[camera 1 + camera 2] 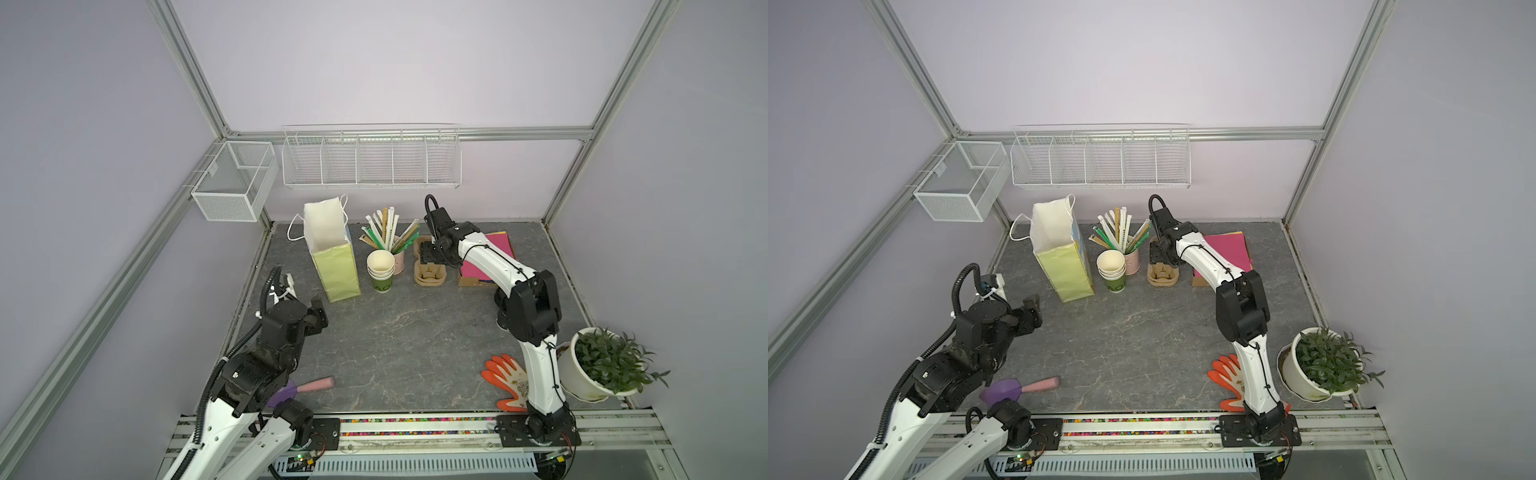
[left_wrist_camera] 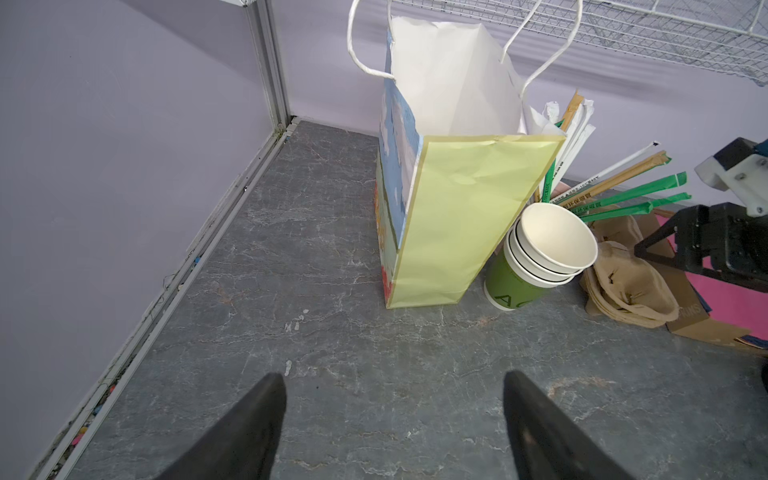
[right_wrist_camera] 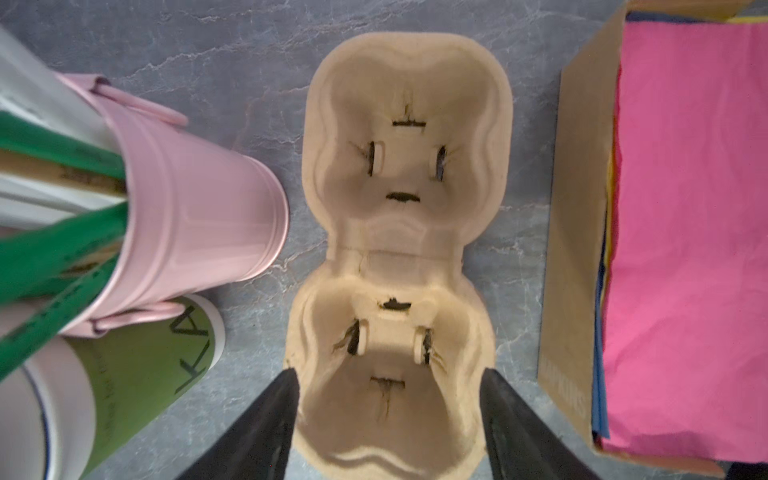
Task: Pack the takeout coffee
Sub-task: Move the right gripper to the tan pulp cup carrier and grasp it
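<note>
Pulp cup carrier: one well sits between the right jaws, spread wide, touch unclear. Left jaws spread wide, holding nothing.

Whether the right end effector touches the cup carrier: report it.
Cannot tell. Right wrist view: right end effector fingers flank the cup carrier; neither gap nor contact shows.

Left arm folded low, jaws wide apart; right arm extended forward, jaws downward and parted.
</note>
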Controlling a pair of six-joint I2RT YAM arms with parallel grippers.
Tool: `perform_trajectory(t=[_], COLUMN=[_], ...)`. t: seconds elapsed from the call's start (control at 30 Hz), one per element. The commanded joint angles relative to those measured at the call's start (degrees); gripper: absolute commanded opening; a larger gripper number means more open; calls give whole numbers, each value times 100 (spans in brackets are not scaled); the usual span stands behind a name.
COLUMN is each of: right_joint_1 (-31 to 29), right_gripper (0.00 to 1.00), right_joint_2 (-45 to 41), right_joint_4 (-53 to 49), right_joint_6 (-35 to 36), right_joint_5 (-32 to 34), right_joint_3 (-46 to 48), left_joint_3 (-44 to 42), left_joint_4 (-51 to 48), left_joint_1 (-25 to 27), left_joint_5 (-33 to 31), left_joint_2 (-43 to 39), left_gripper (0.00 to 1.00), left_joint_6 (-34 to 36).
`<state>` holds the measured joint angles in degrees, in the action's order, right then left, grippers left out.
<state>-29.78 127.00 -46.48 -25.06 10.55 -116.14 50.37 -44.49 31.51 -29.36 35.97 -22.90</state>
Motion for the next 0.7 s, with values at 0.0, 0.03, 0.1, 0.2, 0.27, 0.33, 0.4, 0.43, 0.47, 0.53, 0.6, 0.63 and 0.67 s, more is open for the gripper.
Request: perform_trajectory(t=[0.0, 0.03, 0.1, 0.2, 0.27, 0.33, 0.4, 0.43, 0.47, 0.53, 0.6, 0.63, 0.67], right_joint_1=[-36, -33, -31, -30, -24, -21, -25, -23, -19, -6, 14, 17, 26], right_gripper=[70, 69, 66, 62, 60, 59, 58, 57, 56, 55, 54, 54, 53], right_joint_2=[251, 284, 348, 497, 615, 733, 817, 836, 873, 923, 1015, 1047, 1087], right_joint_4=[-197, -150, -43, -42, -75, -135, -160, -160, -160, -193, -274, -314, -343], right_joint_6=[171, 177, 180, 155, 159, 179, 184, 186, 184, 185, 183, 189, 200], right_joint_5=[233, 231, 181, 182, 176, 184, 206, 214, 243, 296, 295, 320, 350], right_joint_3=[-216, -216, -255, -392, -511, -655, -742, -773, -802, -861, -976, -1039, -1089], left_joint_3=[-54, -61, -70, -71, -71, -71, -71, -70, -70, -70, -71, -71, -74], left_joint_4=[46, 50, 63, 69, 65, 72, 71, 81, 81, 81, 81, 84, 81], left_joint_1=[-19, -15, -14, -18, -12, -16, -18, -19, -19, -18, -21, -21, -18], left_joint_5=[-105, -105, -105, -91, -88, -95, -99, -97, -103, -87, -88, -94, -89], left_joint_2=[7, -1, -2, 6, 7, -2, -11, -19, -19, -11, -11, -11, -19], left_gripper=[82, 82, 82, 82, 82, 82, 82, 82, 82, 82, 82, 82, 82], left_joint_6=[30, 31, 31, 40, 39, 39, 40, 38, 42, 41, 41, 44, 41])
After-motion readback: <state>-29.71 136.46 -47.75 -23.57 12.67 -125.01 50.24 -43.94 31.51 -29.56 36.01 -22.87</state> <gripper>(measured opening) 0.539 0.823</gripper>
